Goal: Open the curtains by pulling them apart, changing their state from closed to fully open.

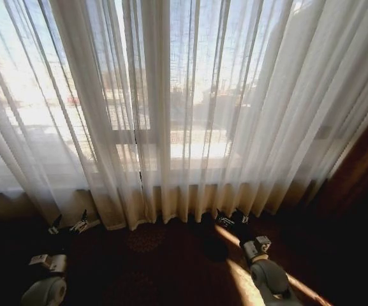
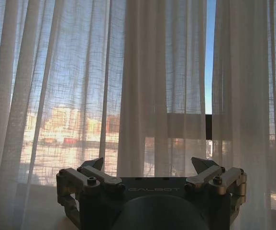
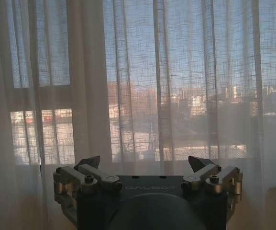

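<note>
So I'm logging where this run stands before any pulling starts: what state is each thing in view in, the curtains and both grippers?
Sheer white-cream pleated curtains: closed across the window, hanging to the floor, with a thin gap between panels in the left wrist view.
Left gripper: open, low before the curtains, holding nothing.
Right gripper: open, low near the hem, holding nothing.
Dark brown drape: hanging at the right edge.

Curtains [image 1: 171,108] hang across the window ahead, hems at the floor [image 1: 164,255] — a narrow gap between panels in the left wrist view. Left gripper [image 1: 69,224] low on the left, right gripper [image 1: 231,218] low right of centre — both just before the hems, fingers spread, apart from the fabric.
</note>
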Motion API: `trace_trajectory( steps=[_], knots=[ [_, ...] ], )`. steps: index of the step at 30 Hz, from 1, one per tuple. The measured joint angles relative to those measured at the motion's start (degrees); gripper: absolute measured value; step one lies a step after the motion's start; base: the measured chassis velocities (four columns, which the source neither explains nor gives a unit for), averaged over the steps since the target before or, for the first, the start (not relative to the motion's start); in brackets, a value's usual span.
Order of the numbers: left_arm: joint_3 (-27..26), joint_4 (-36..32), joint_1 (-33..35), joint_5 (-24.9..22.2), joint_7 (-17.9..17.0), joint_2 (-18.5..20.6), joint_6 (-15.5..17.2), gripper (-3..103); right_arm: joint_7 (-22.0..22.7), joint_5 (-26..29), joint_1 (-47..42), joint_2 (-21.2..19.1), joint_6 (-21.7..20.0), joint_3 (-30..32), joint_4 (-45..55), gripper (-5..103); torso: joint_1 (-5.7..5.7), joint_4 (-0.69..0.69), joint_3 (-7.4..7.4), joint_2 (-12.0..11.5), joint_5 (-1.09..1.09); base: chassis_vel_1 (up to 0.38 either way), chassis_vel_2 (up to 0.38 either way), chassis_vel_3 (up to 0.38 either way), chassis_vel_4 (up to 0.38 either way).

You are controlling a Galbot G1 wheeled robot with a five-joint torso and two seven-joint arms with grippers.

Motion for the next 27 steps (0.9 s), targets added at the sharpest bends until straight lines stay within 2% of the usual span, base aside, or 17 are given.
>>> trace_trajectory(
  steps=[15, 27],
  knots=[
    [0.0, 0.0, 0.0, 0.0, 0.0, 0.0, 0.0, 100, 0.1, -0.1, 0.1, 0.0, 0.7, -0.3, -0.6, 100, -0.01, 0.02, -0.01, 0.0, 0.01, -0.027, 0.043, 0.029, -0.038],
    [0.0, 0.0, 0.0, 0.0, 0.0, 0.0, 0.0, 100, -0.9, 0.2, -0.3, -0.4, 0.8, 0.1, 0.1, 100, 0.03, 0.00, 0.01, 0.0, 0.02, -0.238, 0.283, 0.245, -0.288]
  ],
)
